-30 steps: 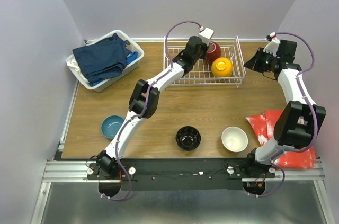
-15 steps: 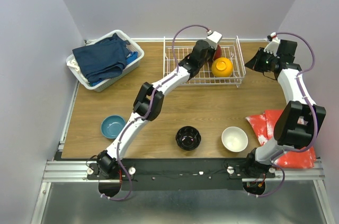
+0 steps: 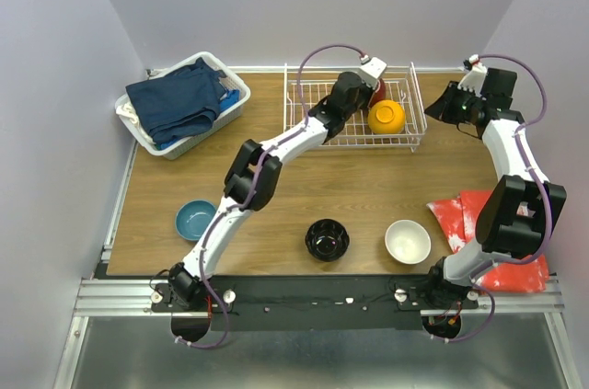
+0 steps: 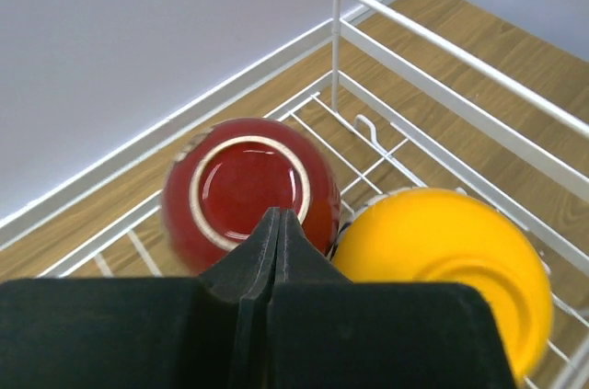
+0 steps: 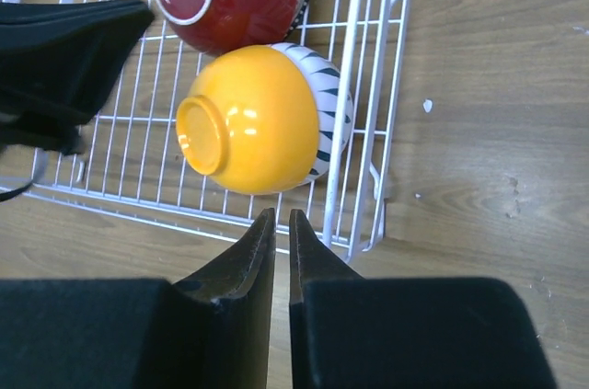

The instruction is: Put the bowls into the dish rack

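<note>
Dish rack (image 3: 299,104) holds red bowl (image 4: 248,188) touching orange bowl (image 4: 442,260). The right wrist view shows striped rim on orange bowl. Left pincer (image 4: 278,220) clenched, empty, over red bowl. Right pincer (image 5: 274,217) slightly parted, empty, beside rack. Blue bowl (image 3: 196,219), black bowl (image 3: 327,240), white bowl (image 3: 408,242) on counter (image 3: 368,182), apart from rack.

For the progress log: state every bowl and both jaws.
Dark red glazed bowl: in white wire rack, tipped.
Orange glazed bowl: in rack, tipped.
Round blue bowl: on wooden table, upright.
Glossy black bowl: on table, upright.
Plain white bowl: on table, upright.
Left jaws: shut, empty.
Right jaws: barely apart, empty.
</note>
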Available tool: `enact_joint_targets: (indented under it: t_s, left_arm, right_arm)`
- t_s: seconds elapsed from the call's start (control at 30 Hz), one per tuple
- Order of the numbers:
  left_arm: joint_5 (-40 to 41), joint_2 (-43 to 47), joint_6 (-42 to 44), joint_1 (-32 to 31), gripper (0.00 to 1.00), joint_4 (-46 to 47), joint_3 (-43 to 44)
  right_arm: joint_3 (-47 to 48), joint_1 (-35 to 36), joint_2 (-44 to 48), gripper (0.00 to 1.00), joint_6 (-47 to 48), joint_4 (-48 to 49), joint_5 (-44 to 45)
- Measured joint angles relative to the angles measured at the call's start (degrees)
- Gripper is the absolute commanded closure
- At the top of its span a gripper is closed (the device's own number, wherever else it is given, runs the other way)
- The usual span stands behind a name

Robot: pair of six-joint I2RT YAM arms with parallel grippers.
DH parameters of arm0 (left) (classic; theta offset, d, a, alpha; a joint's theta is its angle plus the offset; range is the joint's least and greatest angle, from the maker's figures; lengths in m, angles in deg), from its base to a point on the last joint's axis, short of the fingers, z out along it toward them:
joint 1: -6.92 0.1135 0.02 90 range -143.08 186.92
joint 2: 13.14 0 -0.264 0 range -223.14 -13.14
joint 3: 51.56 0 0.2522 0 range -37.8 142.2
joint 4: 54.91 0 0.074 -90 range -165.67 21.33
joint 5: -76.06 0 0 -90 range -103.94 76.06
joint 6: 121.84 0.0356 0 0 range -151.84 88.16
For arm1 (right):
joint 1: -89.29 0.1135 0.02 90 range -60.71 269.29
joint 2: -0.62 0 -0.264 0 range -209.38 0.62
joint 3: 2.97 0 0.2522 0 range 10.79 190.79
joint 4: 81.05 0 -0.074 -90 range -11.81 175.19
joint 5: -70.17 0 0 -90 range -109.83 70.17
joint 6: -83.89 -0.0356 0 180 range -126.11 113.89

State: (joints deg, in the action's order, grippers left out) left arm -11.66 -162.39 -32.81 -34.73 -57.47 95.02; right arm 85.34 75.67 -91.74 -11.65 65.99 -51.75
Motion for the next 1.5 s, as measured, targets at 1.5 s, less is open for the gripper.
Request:
enact_joint_targets:
  t_s: [1.5]
  left_arm:
    - [6.9,45.2,-3.4,10.7,1.00,-20.1,-51.3]
  right_arm:
    - [40.0,31.2,-38.0,0.99,15.3,-1.4,26.6]
